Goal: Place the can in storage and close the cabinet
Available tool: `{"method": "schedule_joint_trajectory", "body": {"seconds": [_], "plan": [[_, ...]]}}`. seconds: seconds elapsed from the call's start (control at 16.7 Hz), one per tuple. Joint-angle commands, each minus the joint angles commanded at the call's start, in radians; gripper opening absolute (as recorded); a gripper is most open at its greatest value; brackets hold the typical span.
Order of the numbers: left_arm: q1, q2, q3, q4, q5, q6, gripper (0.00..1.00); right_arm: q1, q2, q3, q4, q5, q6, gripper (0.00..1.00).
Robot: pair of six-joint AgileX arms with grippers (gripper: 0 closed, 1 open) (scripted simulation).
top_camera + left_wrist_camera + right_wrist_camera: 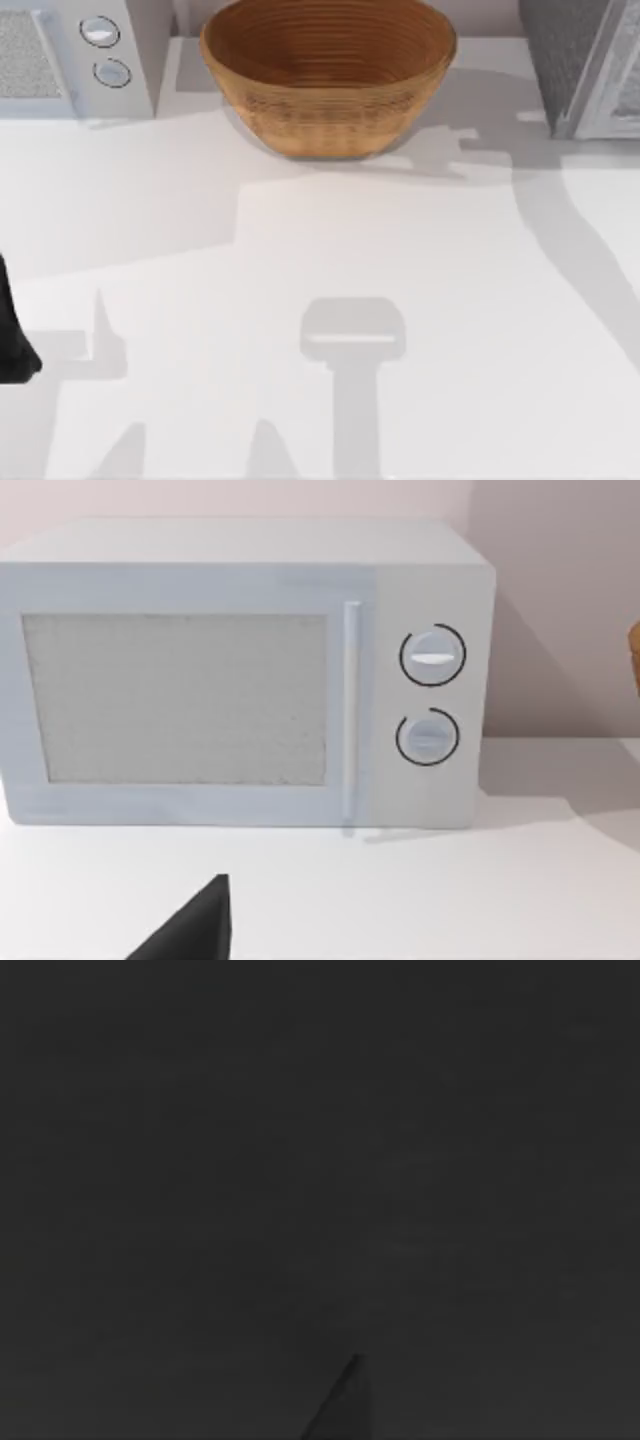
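The can's place is untold here. The left tool (190,925) sits low at the desk's (400,300) left, facing the microwave (240,670); its grip can't be judged. The right wrist view is dark. To do this step well, find the can before moving.

I am at a kitchen-like white table (320,260): a white microwave (240,675) stands beside a woven bowl (328,75) against the wall.

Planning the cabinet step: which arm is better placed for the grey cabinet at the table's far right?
Probably right: the cabinet stands on the right side, while the left arm sits at the left edge, facing the microwave. The right wrist view is dark.
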Motion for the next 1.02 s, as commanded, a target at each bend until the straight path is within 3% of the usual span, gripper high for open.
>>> {"method": "schedule_joint_trajectory", "body": {"seconds": [0.24,1.02], "plan": [[0.000,0.000,0.000,0.000,0.000,0.000,1.00,-0.024,-0.019,0.009,-0.006,0.017,-0.012,1.00],[0.000,0.000,0.000,0.000,0.000,0.000,1.00,-0.107,0.129,0.113,0.039,-0.063,-0.011,1.00]]}}
